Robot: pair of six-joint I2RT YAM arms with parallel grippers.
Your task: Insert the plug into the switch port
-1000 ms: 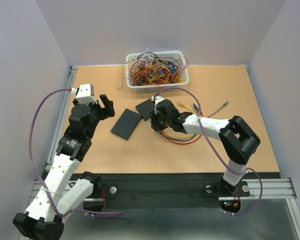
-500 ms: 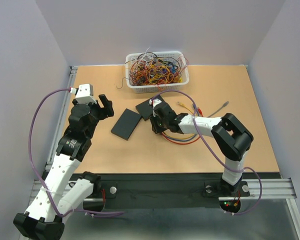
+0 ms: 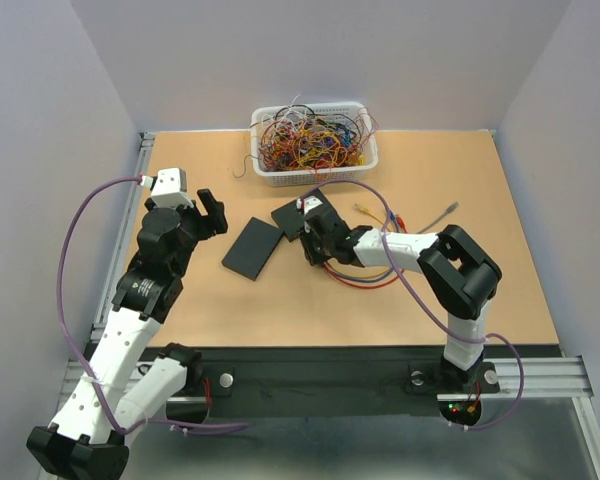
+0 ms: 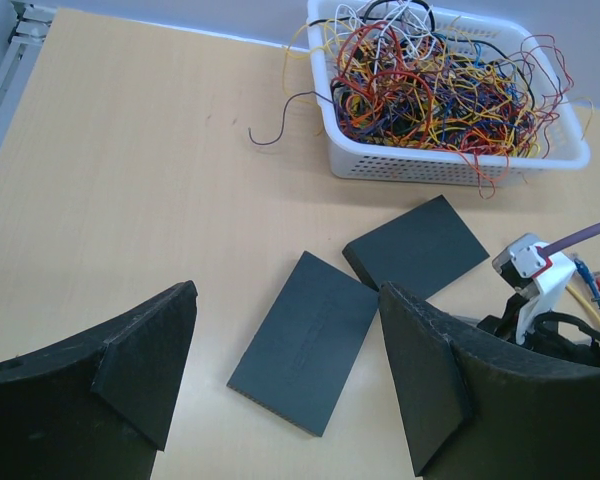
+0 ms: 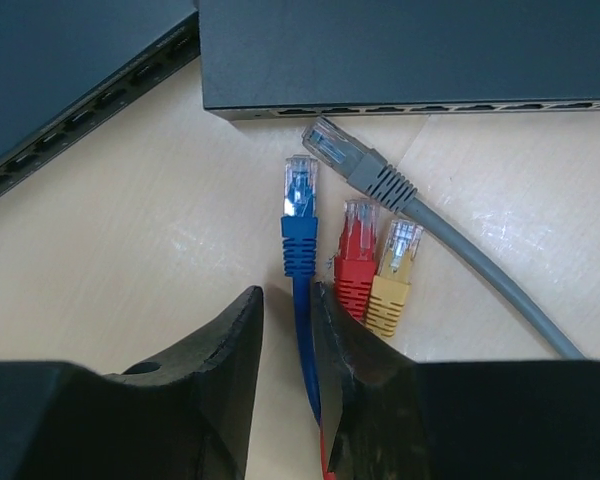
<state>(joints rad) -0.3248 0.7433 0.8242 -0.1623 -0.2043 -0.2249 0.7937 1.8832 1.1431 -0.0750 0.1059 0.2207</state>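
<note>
At the left of the overhead view we see the left gripper (image 3: pixel 212 212) raised off the table (image 3: pixel 430 160), its jaws spread wide and clamped on nothing. Through its wrist camera the two dark fingers (image 4: pixel 145 350) frame a flat black box (image 4: pixel 305 340) lying slantwise at the frame's centre. Just right of it and higher lies a second black box (image 4: pixel 415 247); the two look close at one corner, but we cannot tell whether they touch. Above both, at top centre, stands a white basket (image 4: pixel 450 170) heaped with tangled wires (image 4: pixel 430 70).

Right of the boxes in the overhead view, the right gripper (image 3: pixel 313 240) sits low over the table, just beside the second box. In its wrist view the switch ports (image 5: pixel 420 107) run along the near edge of the box that fills the top of the frame, and another row lines the box at upper left. The blue plug (image 5: pixel 300 190) lies at centre, pointing at that edge but short of it. Its cable runs down between the right gripper's fingers (image 5: pixel 220 370), which stand narrowly apart, a strip of table showing left of the cable. To the right lie a red plug (image 5: pixel 358 215) and a yellow plug (image 5: pixel 400 240), side by side, and above them a grey plug (image 5: pixel 335 150), tilted, its tip nearest the ports.
</note>
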